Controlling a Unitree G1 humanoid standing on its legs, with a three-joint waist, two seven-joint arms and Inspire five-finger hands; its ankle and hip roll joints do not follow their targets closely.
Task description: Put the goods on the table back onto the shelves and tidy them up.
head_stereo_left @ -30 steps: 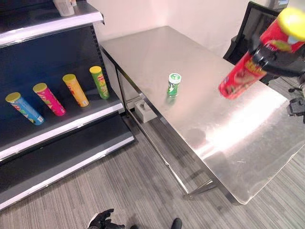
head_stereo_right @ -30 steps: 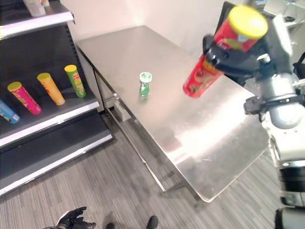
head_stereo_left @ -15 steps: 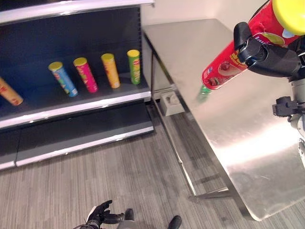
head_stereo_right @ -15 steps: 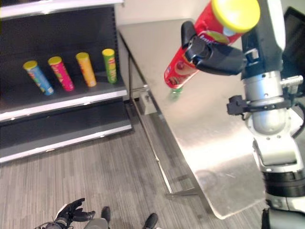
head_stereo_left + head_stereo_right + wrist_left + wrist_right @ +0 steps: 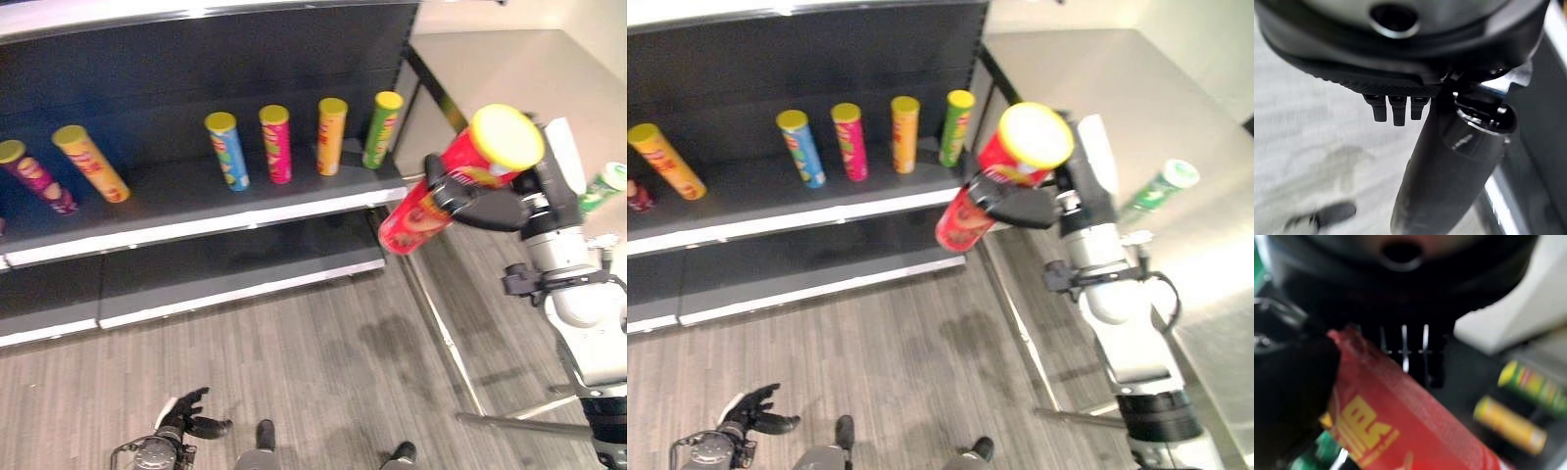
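My right hand is shut on a red can with a yellow lid, held tilted in the air off the table's left edge, in front of the shelf's right end. The right wrist view shows the red can up close under the thumb. A small green can remains on the steel table. On the middle shelf stand green, orange, pink and blue cans in a row. My left hand hangs low over the floor, fingers relaxed.
Further left on the same shelf lean another orange can and a dark red one. The lower shelf is bare. Grey plank floor lies between me and the shelving. The table's leg stands near my right arm.
The camera has swung left toward the shelves. My right hand has carried the red can from above the table to in front of the shelf's right end.
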